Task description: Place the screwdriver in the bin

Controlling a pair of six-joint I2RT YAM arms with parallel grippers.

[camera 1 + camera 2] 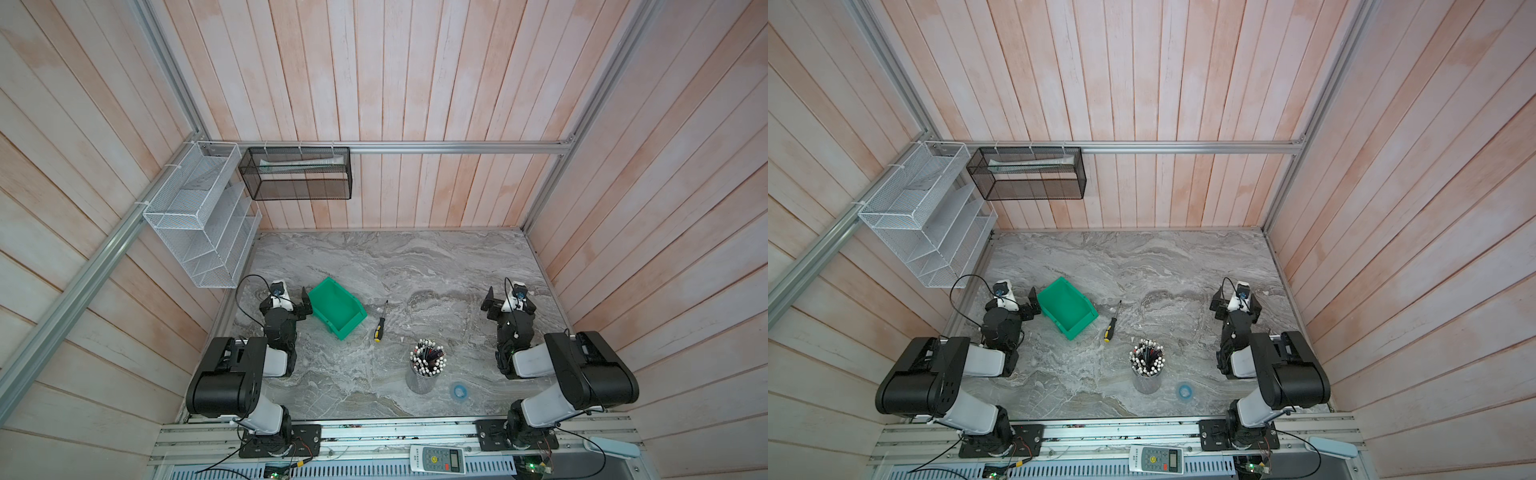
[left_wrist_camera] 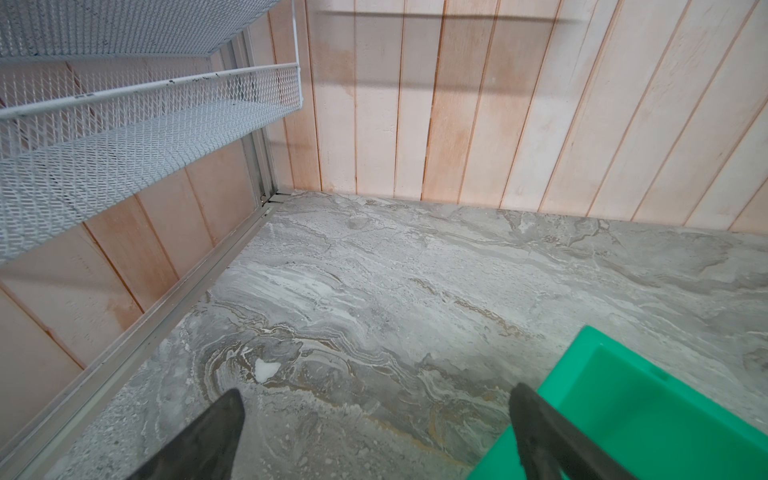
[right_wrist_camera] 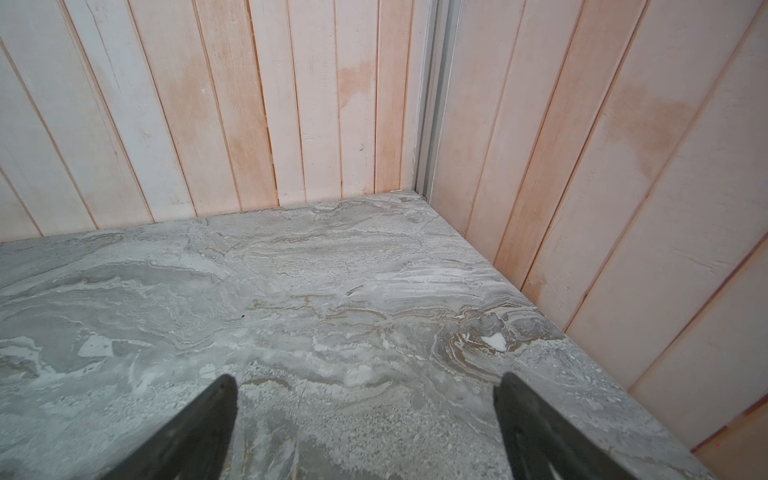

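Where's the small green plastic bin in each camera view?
In a top view: bright green rectangular plastic bin, left of centre.
In a top view: likewise.
Left wrist: cut off at the edge, behind one black finger.
Right wrist: not in it.
Shared landmark: grey marble tabletop.

Blk/wht arms (image 1: 224,386), blk cables (image 1: 237,293)

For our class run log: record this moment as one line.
black-and-yellow-handled screwdriver: on grey marble tabletop, outside green plastic bin | left gripper: open, empty | right gripper: open, empty

Bright green bin (image 1: 337,308), black-and-yellow screwdriver (image 1: 381,321), grey marble-veined table (image 1: 415,266), pale pink plank walls (image 1: 415,83).
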